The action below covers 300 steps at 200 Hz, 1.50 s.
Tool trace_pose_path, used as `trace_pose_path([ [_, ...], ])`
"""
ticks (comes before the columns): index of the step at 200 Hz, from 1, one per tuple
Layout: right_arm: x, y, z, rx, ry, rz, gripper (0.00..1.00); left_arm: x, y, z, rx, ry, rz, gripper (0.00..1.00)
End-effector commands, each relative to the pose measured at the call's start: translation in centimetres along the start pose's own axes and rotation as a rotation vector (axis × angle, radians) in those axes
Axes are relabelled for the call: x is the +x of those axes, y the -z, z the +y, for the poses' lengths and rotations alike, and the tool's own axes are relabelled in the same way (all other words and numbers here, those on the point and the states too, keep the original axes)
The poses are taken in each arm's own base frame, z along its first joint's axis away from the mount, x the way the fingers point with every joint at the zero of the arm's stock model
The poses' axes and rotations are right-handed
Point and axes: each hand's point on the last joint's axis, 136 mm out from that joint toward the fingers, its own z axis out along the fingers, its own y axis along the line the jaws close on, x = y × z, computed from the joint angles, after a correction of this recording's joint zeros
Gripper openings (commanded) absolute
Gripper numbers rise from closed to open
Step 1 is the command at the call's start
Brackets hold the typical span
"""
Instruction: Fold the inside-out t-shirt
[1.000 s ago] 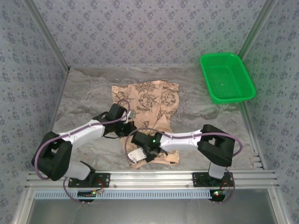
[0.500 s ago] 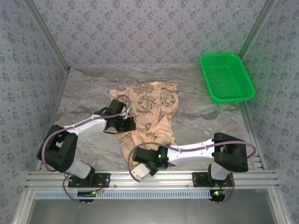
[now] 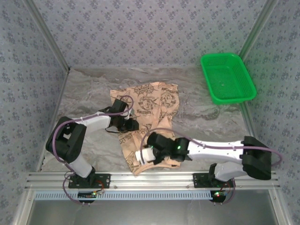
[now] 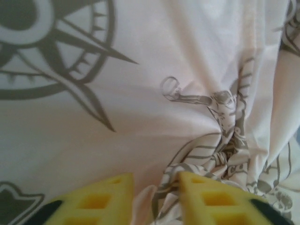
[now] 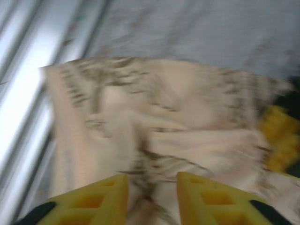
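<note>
The inside-out t-shirt [image 3: 152,101] lies mid-table, peach-tan with dark compass prints, its near part bunched toward the front rail. My left gripper [image 3: 132,125] rests on the shirt's left edge. In the left wrist view its jaws [image 4: 156,187] stand apart, with a loose printed fold [image 4: 225,140] rising between the yellow fingers. My right gripper [image 3: 142,157] sits over the shirt's near hem. In the blurred right wrist view its jaws [image 5: 152,187] are parted over a ridge of the t-shirt [image 5: 154,117]. Neither pair of jaws pinches the cloth.
A green plastic basket [image 3: 228,77] stands at the back right. The aluminium front rail [image 3: 154,178] runs just beyond the shirt's near hem, also seen as a bright rail [image 5: 28,93] in the right wrist view. Patterned walls enclose the table.
Both grippers went from shut to parted. The right gripper moved toward the front rail, then came back higher over the hem. The shirt's near part has shifted toward the rail and bunched.
</note>
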Motion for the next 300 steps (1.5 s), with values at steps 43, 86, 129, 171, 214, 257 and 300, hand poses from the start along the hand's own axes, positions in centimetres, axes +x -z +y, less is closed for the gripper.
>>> trace_pose_path([
  [43,8.2,3.6,-8.2,0.336,-1.079,0.124,0.48,-2.7,3.2,3.5,-0.214,-0.017,-0.104,0.42],
  [86,16.8,4.9,-10.3,0.478,-1.599,0.236,0.62,-6.0,3.6,4.9,-0.305,0.007,-0.192,0.43],
  [129,20.5,0.5,-13.0,0.373,-1.802,0.221,0.55,-9.8,1.6,7.2,-0.381,0.007,-0.185,0.42],
  [171,23.6,-4.0,-15.8,0.389,-1.811,0.251,0.29,-13.2,-0.6,8.8,-0.403,0.012,-0.153,0.4],
  [214,26.6,-5.7,-20.3,0.442,-1.815,0.274,0.21,-17.0,-1.6,10.4,-0.382,0.062,-0.165,0.39],
  [257,29.3,-5.0,-25.2,0.518,-1.793,0.26,0.3,-21.8,-1.2,9.9,-0.31,0.025,-0.205,0.39],
  [300,24.8,1.2,-26.8,0.552,-1.772,0.13,0.55,-22.5,6.5,3.9,-0.256,-0.144,-0.375,0.41],
])
